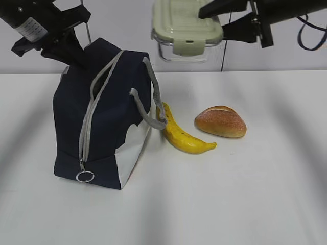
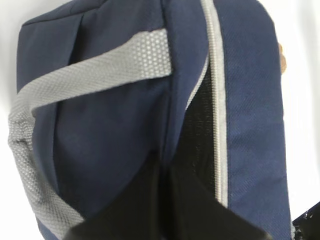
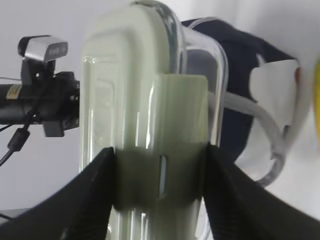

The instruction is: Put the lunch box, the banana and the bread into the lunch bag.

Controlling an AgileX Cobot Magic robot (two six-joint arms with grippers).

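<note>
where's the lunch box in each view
Exterior view: the lunch box is at top centre, in the air, held in the right claw.
Left wrist view: not in it.
Right wrist view: it fills the centre, upright between the claw's fingers.
Shared landmark: the lunch bag.

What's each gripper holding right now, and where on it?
Right gripper clamps the lunch box in the air, fingers across lid and base at one end. Left gripper is shut on the lunch bag fabric beside the open zipper.

matt woven navy cloth lunch bag [image 1: 107, 117], glossy clear-plastic lunch box [image 1: 186, 30], smooth white table [image 1: 255, 194]
</note>
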